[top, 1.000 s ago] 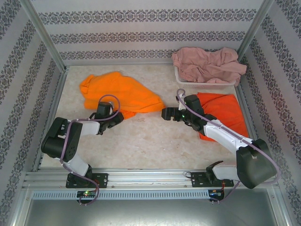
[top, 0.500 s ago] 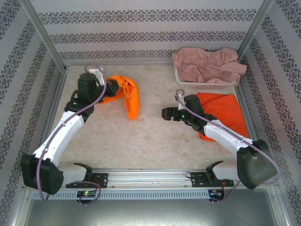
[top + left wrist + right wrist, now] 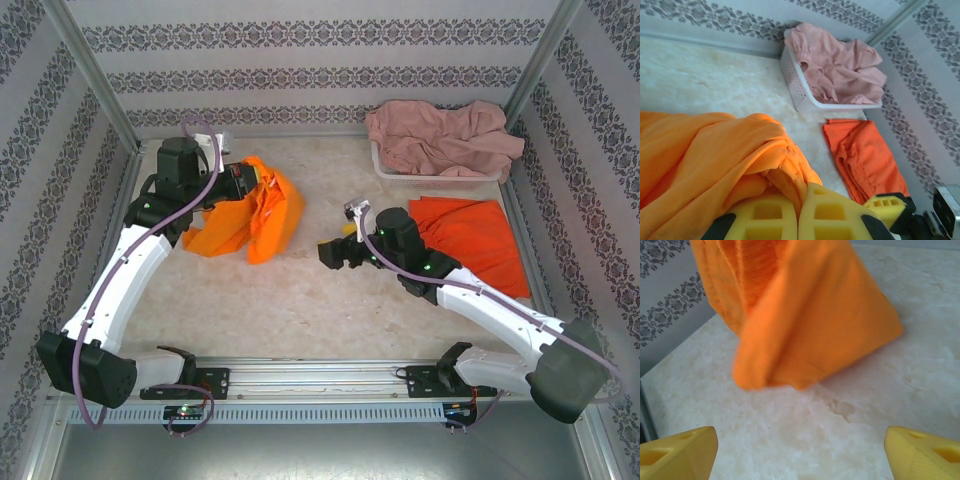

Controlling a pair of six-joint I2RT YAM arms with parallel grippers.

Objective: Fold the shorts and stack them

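Left gripper (image 3: 245,182) clamped on crumpled orange shorts (image 3: 255,215) far-left, right gripper (image 3: 333,252) spread wide mid-table, other orange shorts (image 3: 470,240) flat at right, pink shorts (image 3: 440,135) heaped in basket (image 3: 430,176), pale marbled table (image 3: 300,300), patterned walls (image 3: 300,60)

High above and well behind the left gripper (image 3: 250,185) and right gripper (image 3: 330,253), looking down from afar over the whole table (image 3: 300,300). Mounted just behind the left fingertips (image 3: 835,215), close, facing ahead toward the white basket (image 3: 795,85) and far corner. Mounted behind the right fingertips (image 3: 680,452), low, facing the orange shorts (image 3: 805,315) just ahead. Shared by all three: those shorts.
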